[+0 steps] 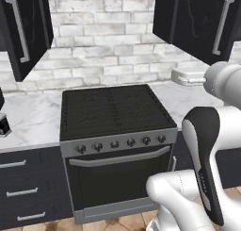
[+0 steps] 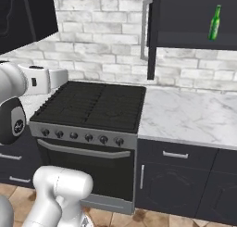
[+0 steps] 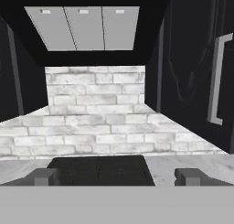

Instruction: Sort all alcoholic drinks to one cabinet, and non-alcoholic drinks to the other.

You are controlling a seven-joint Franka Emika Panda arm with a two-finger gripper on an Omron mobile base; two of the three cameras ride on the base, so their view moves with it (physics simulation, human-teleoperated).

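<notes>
Beer bottle [image 2: 214, 22] is the one drink I can place: in the right base view it stands upright on the shelf of the right-hand wall cabinet [image 2: 194, 40], whose door [image 2: 151, 36] is swung open toward the stove [image 2: 92, 105]. The marble counter [image 2: 185, 115] under that cabinet has nothing on it that I can see. The arm's white links sit at the left edge, nowhere near the bottle.

Left base view: both wall cabinets have doors hanging open, left door [image 1: 23, 32] and right door [image 1: 207, 22], each with a long silver handle. The stove top is bare. A pale grey appliance [image 1: 188, 77] sits on the counter right of the stove; not a task item. At the far left edge a small dark object [image 1: 4, 124] stands on the counter, too cropped to name. It could be one of the drinks.

Hand view: gripper [image 3: 116, 176] has its jaws wide apart with nothing between them. It looks level over the stove at the brick wall [image 3: 96, 109], range hood [image 3: 82, 29] above, an open door with its handle [image 3: 217, 81] to the right.

Judgement: one alcoholic drink looks sorted; the arm is between pick-ups. Next move calls for finding the remaining drinks, probably on the counter to the left, which likely means turning or driving the base, then coming down over one with the jaws wide.
</notes>
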